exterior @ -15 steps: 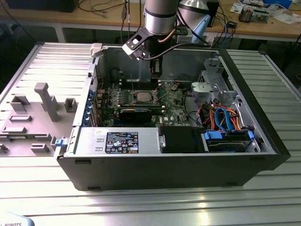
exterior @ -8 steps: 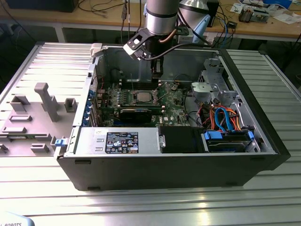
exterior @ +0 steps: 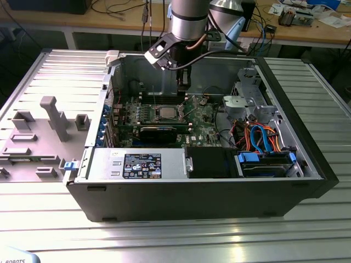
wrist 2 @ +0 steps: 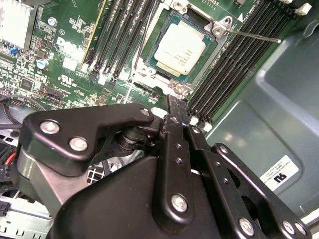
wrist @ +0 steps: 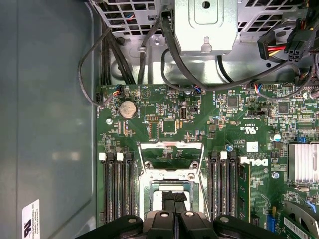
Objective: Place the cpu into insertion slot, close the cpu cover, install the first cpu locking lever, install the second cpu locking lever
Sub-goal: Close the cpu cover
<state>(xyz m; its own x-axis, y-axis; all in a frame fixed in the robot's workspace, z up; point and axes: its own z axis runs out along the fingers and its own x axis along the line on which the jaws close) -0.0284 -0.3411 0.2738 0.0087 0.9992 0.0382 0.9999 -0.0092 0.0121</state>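
Gripper [wrist 2: 177, 103] fingers pressed together, nothing between them. The tips sit low over the motherboard [wrist: 164, 112], just beside one edge of the insertion slot [wrist 2: 147, 67]; can't tell if they touch it.

cpu [wrist 2: 180, 48] is in the insertion slot, lying flat with its silver top up and the shiny rim all round it.

cpu cover [wrist: 172, 146] is swung open off the chip. In the first wrist view it reads as a thin metal frame with green board showing through the cut-out.

One locking lever [wrist 2: 251, 36], a thin wire rod, is unlatched and sticks out over the memory slots [wrist 2: 234, 64]. More black memory slots run along the other side of the socket.

Also on the board are a coin cell [wrist: 127, 108] and a finned heatsink [wrist: 304, 162].

In the exterior view the arm comes down from above into the open computer case [exterior: 192, 192], with the gripper [exterior: 184, 87] above the board near the cpu [exterior: 166, 113].

Inside the case a long black expansion card [exterior: 159, 131] lies in front of the socket. A labelled silver box [exterior: 137, 164] is at the near wall. Blue and orange cables [exterior: 263, 137] are at the exterior view's right.

The case rests on a ribbed metal table [exterior: 164, 235]. A grey fixture block [exterior: 52, 118] is on the table at the exterior view's left.
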